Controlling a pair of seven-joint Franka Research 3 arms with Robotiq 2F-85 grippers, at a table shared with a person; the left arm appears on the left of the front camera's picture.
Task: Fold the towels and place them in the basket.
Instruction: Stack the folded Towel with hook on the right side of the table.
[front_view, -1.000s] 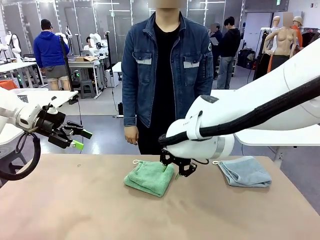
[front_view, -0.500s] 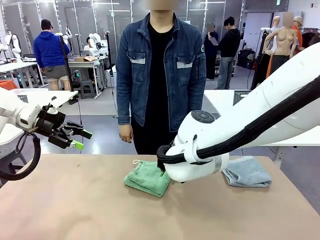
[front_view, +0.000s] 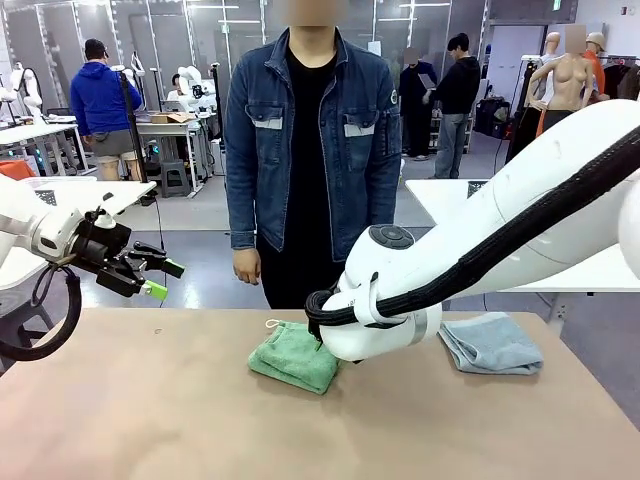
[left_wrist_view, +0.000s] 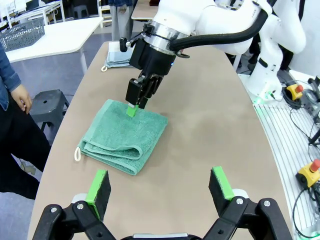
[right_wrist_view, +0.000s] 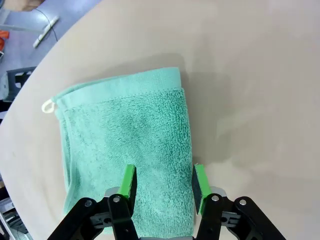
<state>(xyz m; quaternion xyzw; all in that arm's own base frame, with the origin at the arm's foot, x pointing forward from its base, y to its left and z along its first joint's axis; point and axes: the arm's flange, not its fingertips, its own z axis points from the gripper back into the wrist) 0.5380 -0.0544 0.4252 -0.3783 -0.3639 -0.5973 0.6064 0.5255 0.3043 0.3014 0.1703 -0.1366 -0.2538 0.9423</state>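
Right end effector (right_wrist_view: 162, 186), jaws half apart, straddles the near right edge of the folded green terry towel (right_wrist_view: 127, 150) directly below, apparently not yet pinching; left end effector (left_wrist_view: 160, 187) hangs wide apart, farther off.

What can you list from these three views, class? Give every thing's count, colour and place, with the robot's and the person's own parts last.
Green towel: one, green, folded, near the table's middle, white loop at one corner.
Blue-grey towel: one, light blue-grey, folded, on the table's right part in the front view.
Table: one, tan top, under both towels.
Basket: one, dark grey lattice, on a white table behind.
Right gripper: one, black with green pads, jaws part open astride the green towel's edge, down at the cloth.
Left gripper: one, black with green pads, open, held off the table's left side.
Person's hand: one, hanging by the denim jacket at the far side.
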